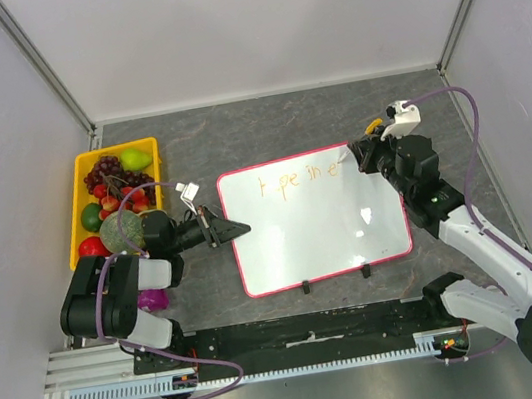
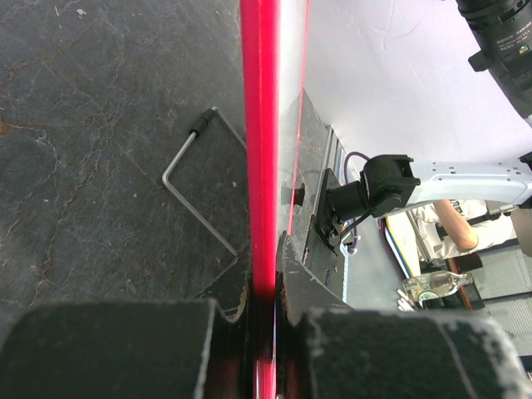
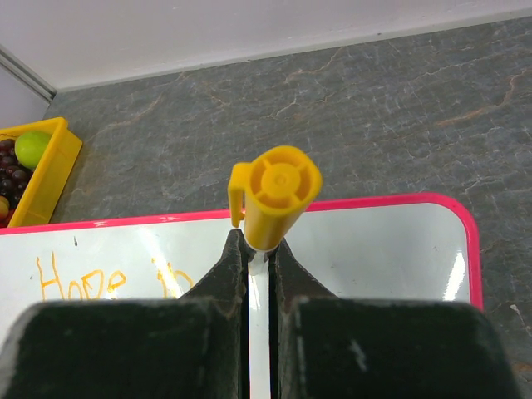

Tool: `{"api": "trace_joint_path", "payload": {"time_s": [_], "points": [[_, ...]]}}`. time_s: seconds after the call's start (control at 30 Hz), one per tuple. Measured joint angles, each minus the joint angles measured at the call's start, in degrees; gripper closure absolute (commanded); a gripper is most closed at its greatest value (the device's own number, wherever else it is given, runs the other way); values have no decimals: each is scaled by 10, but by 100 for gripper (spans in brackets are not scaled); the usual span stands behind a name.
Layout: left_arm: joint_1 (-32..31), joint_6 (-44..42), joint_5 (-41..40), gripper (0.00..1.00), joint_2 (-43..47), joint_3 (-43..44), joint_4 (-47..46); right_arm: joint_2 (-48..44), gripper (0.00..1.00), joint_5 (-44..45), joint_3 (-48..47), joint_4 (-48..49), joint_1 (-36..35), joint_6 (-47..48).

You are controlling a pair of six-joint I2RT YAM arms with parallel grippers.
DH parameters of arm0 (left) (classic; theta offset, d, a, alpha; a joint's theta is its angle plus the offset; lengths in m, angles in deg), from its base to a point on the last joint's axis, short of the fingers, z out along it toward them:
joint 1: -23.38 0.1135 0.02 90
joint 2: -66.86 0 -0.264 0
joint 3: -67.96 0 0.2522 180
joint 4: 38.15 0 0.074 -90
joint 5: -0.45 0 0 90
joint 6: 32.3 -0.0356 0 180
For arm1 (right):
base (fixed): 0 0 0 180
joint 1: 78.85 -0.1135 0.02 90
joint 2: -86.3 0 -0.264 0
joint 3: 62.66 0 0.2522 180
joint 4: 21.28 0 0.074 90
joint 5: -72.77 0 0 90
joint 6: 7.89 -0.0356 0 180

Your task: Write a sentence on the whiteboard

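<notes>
The whiteboard (image 1: 318,237) stands propped up at a slant in the middle of the table, white with a pink-red frame. Along its top runs the sentence (image 1: 294,181) in thin orange letters, reading about "Hope in e". My left gripper (image 1: 241,230) is shut on the board's left edge. In the left wrist view the red frame (image 2: 264,125) runs straight between the left gripper (image 2: 264,291) jaws. My right gripper (image 1: 358,156) hovers at the board's upper right corner, shut on a marker (image 3: 278,195) with a yellow cap end and white body. The right wrist view shows the board (image 3: 374,249) and the sentence (image 3: 79,281) beneath the right gripper (image 3: 258,249).
A yellow tray (image 1: 79,189) of fruit stands at the left, next to my left arm. A purple item (image 1: 152,299) lies by the left arm's base. Two black feet (image 1: 305,285) sit on the board's near edge. A bent wire stand (image 2: 187,158) shows under the board. Walls enclose three sides.
</notes>
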Motion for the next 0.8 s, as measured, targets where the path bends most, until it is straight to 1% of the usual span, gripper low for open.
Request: {"api": "trace_joint_path", "payload": {"time_s": [0.43, 0.8], "points": [[0, 0, 0, 98, 0, 0, 0, -2, 100, 0, 4, -1, 0, 0], [0, 0, 0, 98, 0, 0, 1, -32, 100, -3, 34, -6, 0, 5]]}}
